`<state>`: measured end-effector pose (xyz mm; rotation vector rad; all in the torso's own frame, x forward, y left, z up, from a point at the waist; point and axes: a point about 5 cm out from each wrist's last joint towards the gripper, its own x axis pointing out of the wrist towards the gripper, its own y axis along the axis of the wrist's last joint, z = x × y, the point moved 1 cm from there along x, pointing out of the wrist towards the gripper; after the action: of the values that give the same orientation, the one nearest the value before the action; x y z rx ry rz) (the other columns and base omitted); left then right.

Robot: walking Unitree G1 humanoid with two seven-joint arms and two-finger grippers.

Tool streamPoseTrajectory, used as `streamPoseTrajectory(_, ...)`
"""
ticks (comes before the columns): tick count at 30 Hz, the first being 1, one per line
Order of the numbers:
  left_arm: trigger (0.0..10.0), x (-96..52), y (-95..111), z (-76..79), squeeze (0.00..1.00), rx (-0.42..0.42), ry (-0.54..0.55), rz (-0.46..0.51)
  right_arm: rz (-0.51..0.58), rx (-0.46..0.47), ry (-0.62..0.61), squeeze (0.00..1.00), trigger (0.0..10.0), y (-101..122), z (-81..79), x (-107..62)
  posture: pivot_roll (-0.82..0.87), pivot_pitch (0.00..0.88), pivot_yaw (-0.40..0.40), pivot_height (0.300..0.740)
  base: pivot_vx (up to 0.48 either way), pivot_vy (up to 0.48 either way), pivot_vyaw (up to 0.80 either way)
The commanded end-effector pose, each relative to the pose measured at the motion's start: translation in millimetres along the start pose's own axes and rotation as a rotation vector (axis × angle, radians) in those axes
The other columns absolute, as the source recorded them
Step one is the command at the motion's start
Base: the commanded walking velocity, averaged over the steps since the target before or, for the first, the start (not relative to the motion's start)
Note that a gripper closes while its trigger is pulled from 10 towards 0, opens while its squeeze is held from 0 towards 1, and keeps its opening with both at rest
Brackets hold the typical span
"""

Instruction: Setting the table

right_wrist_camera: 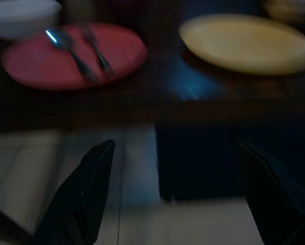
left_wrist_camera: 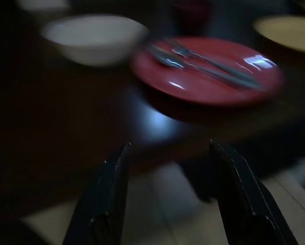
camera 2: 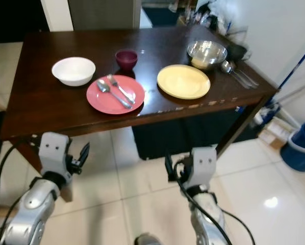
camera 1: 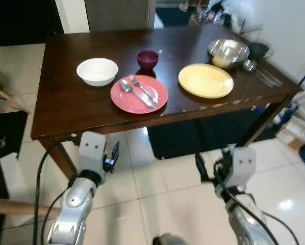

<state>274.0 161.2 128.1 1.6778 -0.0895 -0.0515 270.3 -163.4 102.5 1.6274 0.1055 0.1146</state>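
Left eye view gives me the dark bench (camera 1: 66, 102) with a red plate (camera 1: 139, 94) near its front edge, a spoon (camera 1: 126, 86) and fork (camera 1: 142, 88) lying across it. A white bowl (camera 1: 97, 71) sits at its ten o'clock, a maroon cup (camera 1: 148, 59) at twelve, a yellow plate (camera 1: 205, 80) at three, a steel bowl (camera 1: 228, 52) beyond. My left gripper (left_wrist_camera: 170, 204) and right gripper (right_wrist_camera: 175, 194) hang below the bench edge, jaws spread, empty.

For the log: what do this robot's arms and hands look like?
Both arms are silver metal with boxy pale-grey wrist housings and black cables looping alongside. The left hand and right hand each carry two long, flat black fingers.
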Motion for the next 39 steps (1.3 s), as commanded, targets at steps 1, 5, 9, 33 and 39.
streamPoseTrajectory(1, 10.0, -8.9, -3, -18.4, 0.0, 0.016, 0.078, -0.025, -0.026, 0.021, 0.046, 0.0, 10.0, -7, -8.8, 4.9, 0.0, 0.014, -0.064, 0.74, 0.48, 0.0, 0.0)
streamPoseTrajectory(5, 10.0, -17.8, 3, -33.1, 0.0, 0.044, 0.143, -0.009, -0.006, 0.025, 0.107, 0.0, 10.0, -2, -18.6, 25.1, 0.05, 0.008, -0.081, 0.74, 0.48, 0.0, 0.0)
streamPoseTrajectory(9, 10.0, -15.7, 8, -35.9, 0.0, 0.048, 0.164, 0.008, 0.014, 0.03, 0.136, 0.0, 10.0, 4, -25.0, 34.8, 0.06, 0.013, -0.082, 0.74, 0.48, 0.0, 0.0)
streamPoseTrajectory(33, 10.0, 19.3, 32, 22.4, 0.0, 0.161, -0.178, 0.089, 0.024, 0.301, 0.293, 0.0, 10.0, 19, -32.2, 50.9, -0.01, 0.0, -0.015, 0.74, 0.123, 0.0, 0.0)
streamPoseTrajectory(39, 10.0, 28.8, 46, 7.0, 0.0, 0.252, -0.203, 0.115, -0.037, 0.339, 0.228, 0.0, 10.0, 22, -21.0, 85.1, 0.03, 0.0, -0.021, 0.74, 0.0, 0.0, 0.0)
